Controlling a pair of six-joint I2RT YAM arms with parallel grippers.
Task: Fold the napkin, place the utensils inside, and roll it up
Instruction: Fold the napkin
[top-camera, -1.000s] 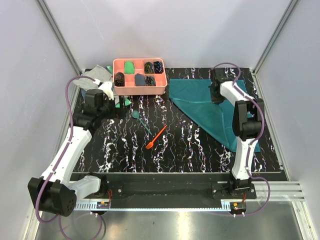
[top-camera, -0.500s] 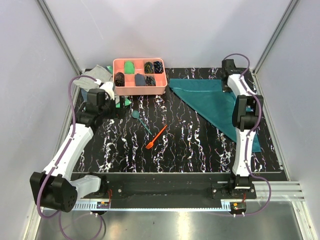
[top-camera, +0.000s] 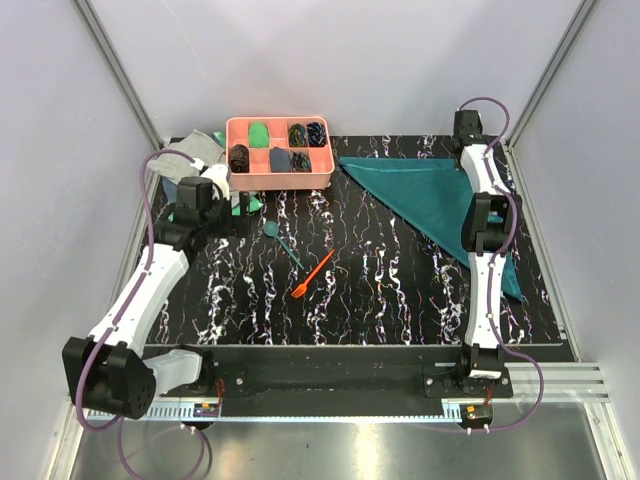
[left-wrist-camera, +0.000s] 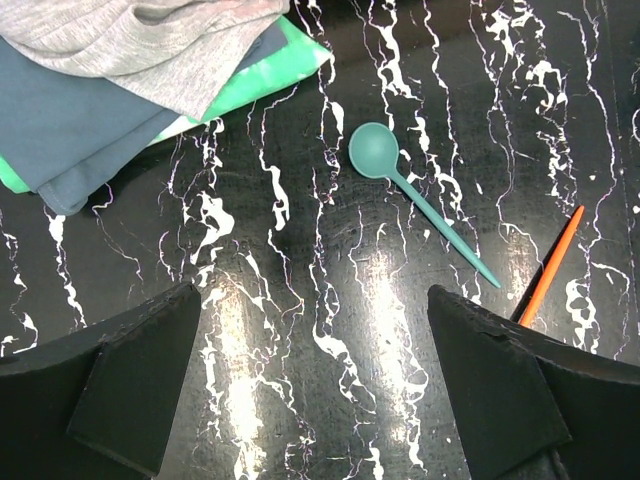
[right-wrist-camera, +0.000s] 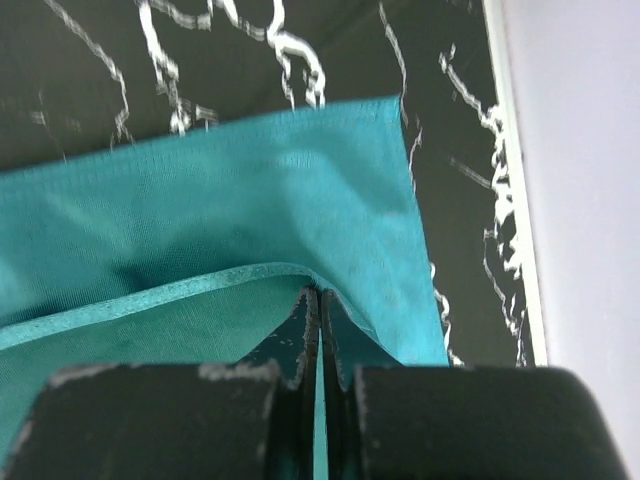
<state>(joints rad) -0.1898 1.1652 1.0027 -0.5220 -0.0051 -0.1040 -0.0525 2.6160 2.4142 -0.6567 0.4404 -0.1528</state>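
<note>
The right gripper (right-wrist-camera: 320, 318), pinched shut on the napkin (top-camera: 430, 195), has carried that corner to the bench's (top-camera: 400, 295) far right corner, stretching the cloth into a triangle. The left gripper (left-wrist-camera: 318, 390) stays spread wide above the spoon (left-wrist-camera: 400, 180); its finger hides the fork's (left-wrist-camera: 555, 260) head.

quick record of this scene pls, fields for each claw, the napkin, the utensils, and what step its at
left claw: open, holding nothing, over the table near the spoon
right claw: shut on the napkin's edge, far right corner
napkin: teal, triangle shape, right side of the table
spoon: teal, flat on the table
fork: orange, by the spoon's handle end, clear of the napkin
step: folding; utensils not yet placed
</note>
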